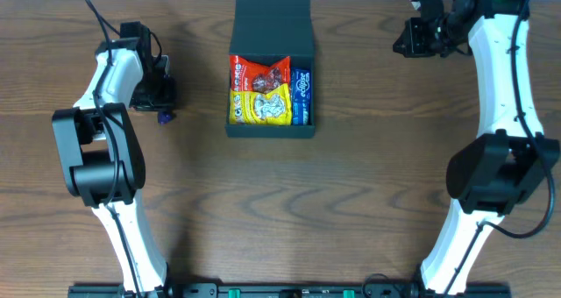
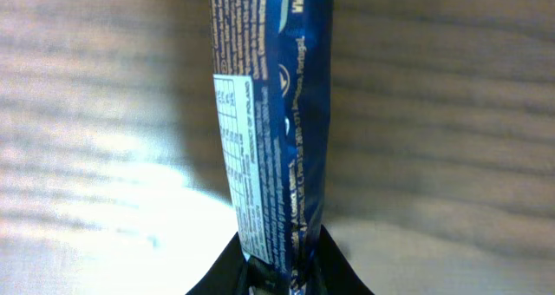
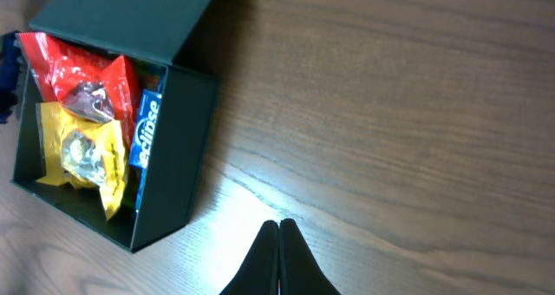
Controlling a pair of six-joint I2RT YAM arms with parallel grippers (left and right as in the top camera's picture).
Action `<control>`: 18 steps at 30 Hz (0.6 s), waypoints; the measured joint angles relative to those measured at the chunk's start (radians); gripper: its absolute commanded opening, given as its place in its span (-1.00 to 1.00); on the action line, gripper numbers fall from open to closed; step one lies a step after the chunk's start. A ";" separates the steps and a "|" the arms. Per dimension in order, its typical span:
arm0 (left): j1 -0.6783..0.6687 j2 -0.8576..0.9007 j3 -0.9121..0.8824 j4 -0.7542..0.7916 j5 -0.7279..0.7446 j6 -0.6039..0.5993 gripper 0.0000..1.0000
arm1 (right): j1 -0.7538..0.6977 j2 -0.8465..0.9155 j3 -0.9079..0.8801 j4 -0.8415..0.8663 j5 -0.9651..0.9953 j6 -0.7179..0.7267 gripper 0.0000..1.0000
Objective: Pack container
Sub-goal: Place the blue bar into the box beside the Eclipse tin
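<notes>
Between the left jaws, a dark blue foil snack pack (image 2: 277, 113) is pinched; the right jaws press together, empty.

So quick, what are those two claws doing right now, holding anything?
Left gripper: closed on a dark blue snack wrapper.
Right gripper: shut, holding nothing.
</notes>
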 measured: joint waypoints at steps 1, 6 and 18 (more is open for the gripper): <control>-0.002 0.000 0.021 -0.027 0.000 -0.014 -0.88 | -0.001 0.000 0.000 -0.003 0.000 0.000 -0.97; -0.030 -0.001 0.198 -0.142 0.014 -0.061 -0.88 | -0.025 0.000 0.000 -0.010 -0.001 0.007 -0.97; -0.435 -0.065 0.308 -0.086 0.123 -0.334 -0.88 | -0.085 0.000 0.000 -0.018 0.000 0.032 -0.97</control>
